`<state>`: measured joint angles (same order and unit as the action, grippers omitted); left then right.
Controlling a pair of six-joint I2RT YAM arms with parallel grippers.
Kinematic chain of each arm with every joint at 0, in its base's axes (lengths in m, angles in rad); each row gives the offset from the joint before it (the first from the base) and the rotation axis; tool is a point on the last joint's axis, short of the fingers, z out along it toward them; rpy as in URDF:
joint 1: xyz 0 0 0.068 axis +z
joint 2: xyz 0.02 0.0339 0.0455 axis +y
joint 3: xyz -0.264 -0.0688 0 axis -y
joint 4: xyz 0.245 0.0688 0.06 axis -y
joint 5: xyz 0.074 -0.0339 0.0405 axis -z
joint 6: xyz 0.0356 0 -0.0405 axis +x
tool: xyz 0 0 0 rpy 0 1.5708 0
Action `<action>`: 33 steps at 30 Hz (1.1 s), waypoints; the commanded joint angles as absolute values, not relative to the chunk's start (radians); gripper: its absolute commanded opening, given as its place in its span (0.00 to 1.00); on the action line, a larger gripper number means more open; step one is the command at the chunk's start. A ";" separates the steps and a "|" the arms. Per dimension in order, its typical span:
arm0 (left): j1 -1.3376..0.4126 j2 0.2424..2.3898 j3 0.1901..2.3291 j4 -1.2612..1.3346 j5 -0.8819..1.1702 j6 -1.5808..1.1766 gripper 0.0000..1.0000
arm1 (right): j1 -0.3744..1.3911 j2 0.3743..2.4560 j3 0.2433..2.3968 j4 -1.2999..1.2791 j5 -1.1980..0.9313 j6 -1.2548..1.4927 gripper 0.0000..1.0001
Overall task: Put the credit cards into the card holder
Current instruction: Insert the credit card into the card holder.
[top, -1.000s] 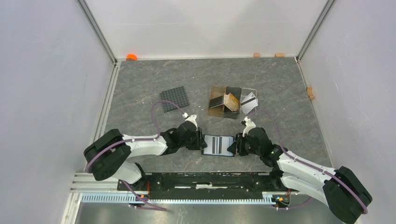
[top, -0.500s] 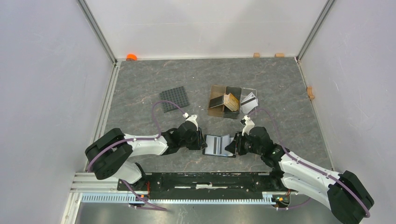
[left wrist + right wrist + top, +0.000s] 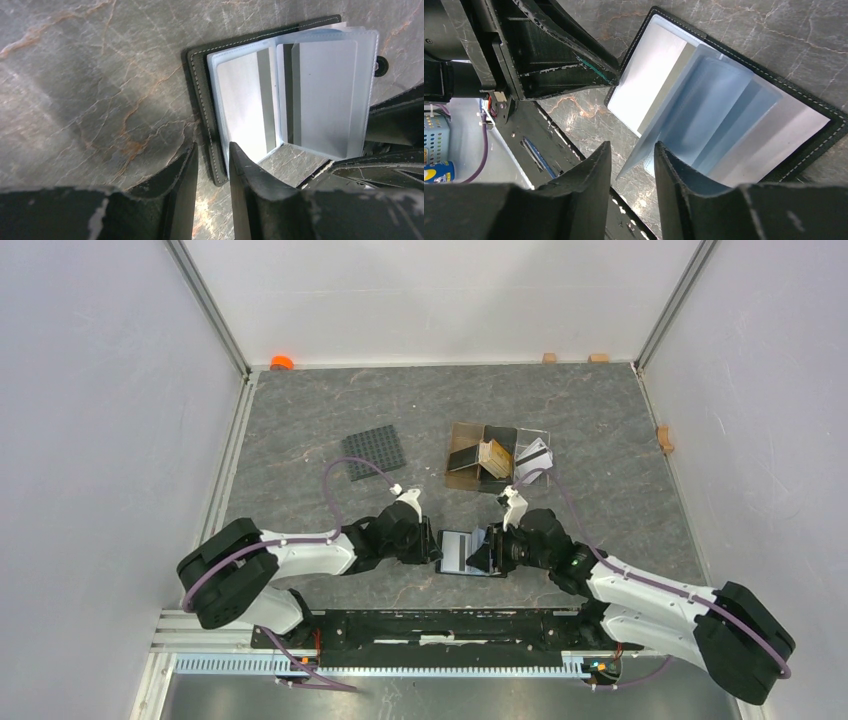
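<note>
The card holder [image 3: 462, 552] lies open on the marble between both grippers, a black wallet with pale blue sleeves [image 3: 320, 90]. A whitish card with a dark stripe [image 3: 247, 100] shows inside a sleeve. My left gripper [image 3: 212, 150] [image 3: 437, 546] is open, its jaws straddling the wallet's left cover edge with a gap showing. My right gripper [image 3: 633, 150] [image 3: 492, 550] is open, with the corner of a lifted sleeve page [image 3: 704, 115] between its jaws. More credit cards [image 3: 533, 454] lie in the clear tray, and tan ones [image 3: 494, 455] stand in the brown box.
A black gridded mat [image 3: 375, 452] lies at back left. The brown compartment box [image 3: 462, 462] and clear tray [image 3: 545, 440] sit behind the wallet. An orange object [image 3: 282, 362] and small wooden blocks [image 3: 549, 358] sit by the far wall. The arms' black base rail [image 3: 440, 625] runs along the near edge.
My right gripper moved left over the wallet, raising a sleeve page from the right half, then its jaws parted a little. The wallet is more covered from above. The left gripper barely moved.
</note>
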<state>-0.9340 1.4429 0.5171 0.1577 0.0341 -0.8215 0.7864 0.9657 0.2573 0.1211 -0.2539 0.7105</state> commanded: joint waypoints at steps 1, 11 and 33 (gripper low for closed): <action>-0.921 1.372 0.474 0.114 0.004 -0.828 0.37 | 0.805 0.983 0.298 0.187 -0.258 0.708 0.44; -0.891 1.206 0.450 0.039 0.003 -0.809 0.44 | 0.866 1.059 0.348 0.227 -0.239 0.698 0.54; -0.782 1.074 0.459 -0.074 0.066 -0.762 0.54 | 0.903 0.956 0.479 -0.286 0.260 0.586 0.68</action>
<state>-0.7929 1.0954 0.4206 -0.0612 0.0395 -0.8097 0.9016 1.0164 0.4183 -0.1928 0.1425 0.6292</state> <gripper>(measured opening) 0.514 0.651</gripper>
